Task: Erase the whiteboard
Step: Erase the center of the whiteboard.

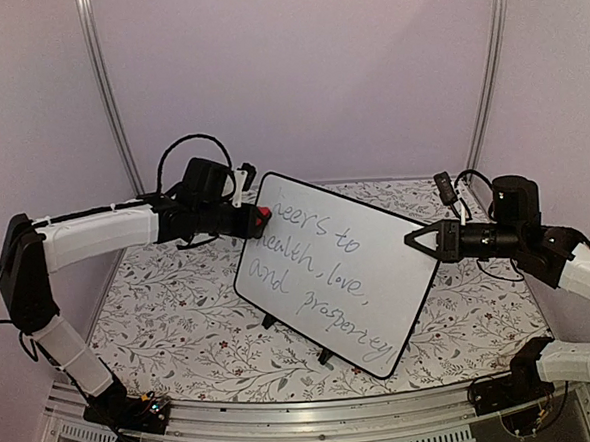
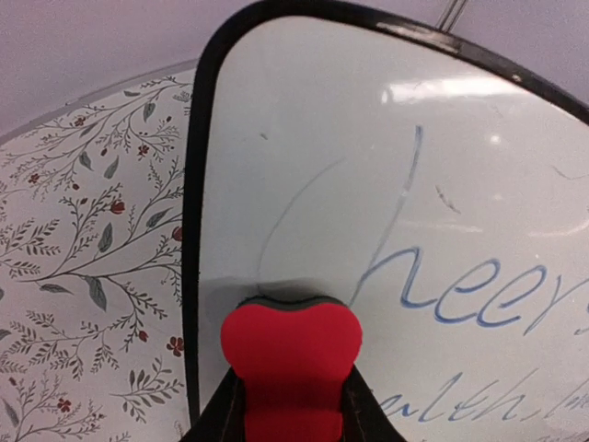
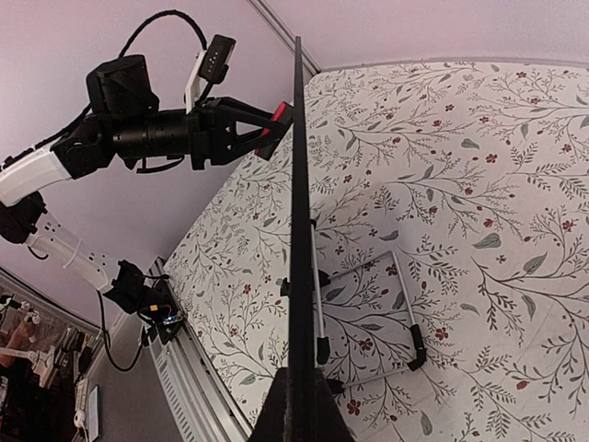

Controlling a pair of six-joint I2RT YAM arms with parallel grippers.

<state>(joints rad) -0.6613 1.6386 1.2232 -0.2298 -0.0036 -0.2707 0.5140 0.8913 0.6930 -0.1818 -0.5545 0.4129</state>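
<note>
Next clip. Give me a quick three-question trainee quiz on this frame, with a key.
1. True or false: the whiteboard is already wiped clean.
2. The left gripper holds: A) a marker, B) a red eraser, C) a cloth.
3. Fill in: the right gripper is shut on the ___.
Key: 1 false; 2 B; 3 whiteboard.

whiteboard [image 1: 339,278] propped tilted on floral counter [image 1: 181,318], handwriting across it
left claw [image 1: 260,221] holds red eraser [image 1: 264,219] at whiteboard's top-left corner; right claw [image 1: 416,241] pinches its right edge
</note>
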